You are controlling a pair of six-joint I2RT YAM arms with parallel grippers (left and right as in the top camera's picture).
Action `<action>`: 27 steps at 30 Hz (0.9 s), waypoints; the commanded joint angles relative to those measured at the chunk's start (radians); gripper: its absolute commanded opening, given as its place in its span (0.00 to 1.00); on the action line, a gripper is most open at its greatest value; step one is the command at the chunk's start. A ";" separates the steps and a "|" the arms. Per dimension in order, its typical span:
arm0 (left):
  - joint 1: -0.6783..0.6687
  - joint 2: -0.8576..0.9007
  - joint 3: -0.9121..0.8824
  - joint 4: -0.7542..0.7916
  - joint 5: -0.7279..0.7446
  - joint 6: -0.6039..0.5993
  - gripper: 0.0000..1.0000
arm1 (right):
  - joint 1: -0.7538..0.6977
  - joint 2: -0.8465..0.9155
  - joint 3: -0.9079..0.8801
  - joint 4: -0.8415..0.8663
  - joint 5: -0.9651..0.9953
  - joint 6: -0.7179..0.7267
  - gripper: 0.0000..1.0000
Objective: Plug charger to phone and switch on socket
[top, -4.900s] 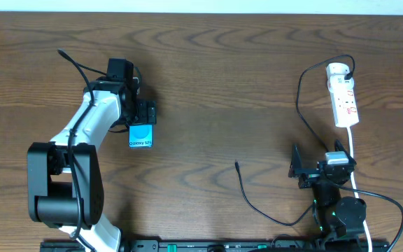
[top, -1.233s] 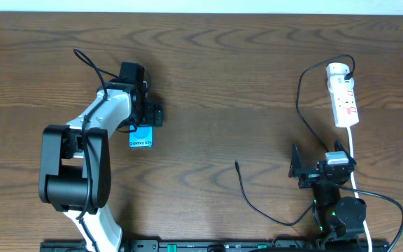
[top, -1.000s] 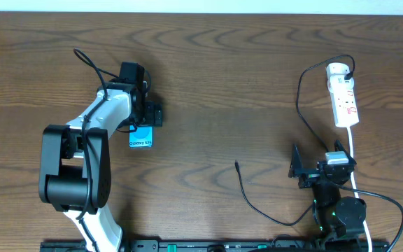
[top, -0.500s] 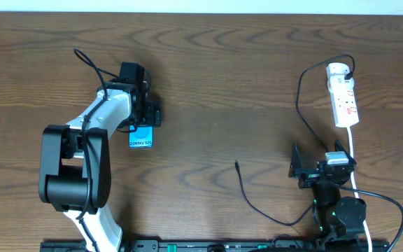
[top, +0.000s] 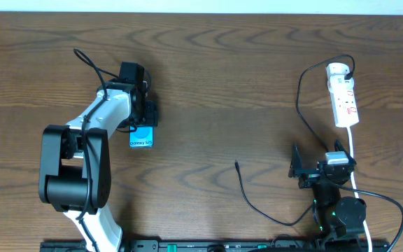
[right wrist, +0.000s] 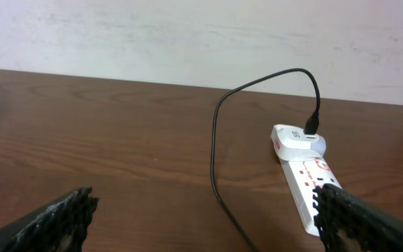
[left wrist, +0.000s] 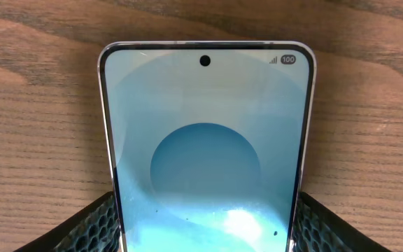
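Note:
The phone (top: pixel 140 136) lies flat on the wooden table at the left, its cyan screen up. It fills the left wrist view (left wrist: pixel 205 140). My left gripper (top: pixel 143 114) is over its far end, and its two fingers (left wrist: pixel 205 227) press against the phone's long edges. The charger cable (top: pixel 245 192) lies loose at centre right, with its small tip (top: pixel 236 164) free on the table. Its black plug (top: pixel 350 70) sits in the white socket strip (top: pixel 343 94) at the far right. My right gripper (top: pixel 318 162) is open and empty, in front of the strip (right wrist: pixel 303 175).
The strip's white cord (top: pixel 353 157) runs toward me past the right arm's base. The charger cable (right wrist: pixel 215 140) arcs up from the strip across the table between the right fingers. A pale wall lies behind the table's far edge.
Since about five seconds ago the left arm has lowered over the phone. In the last half second its fingers have drawn in against the phone's edges. The right arm has not moved.

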 commanded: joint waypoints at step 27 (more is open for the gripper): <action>0.003 0.030 -0.018 -0.012 -0.002 -0.002 0.08 | -0.001 -0.005 -0.001 -0.004 -0.002 0.002 0.99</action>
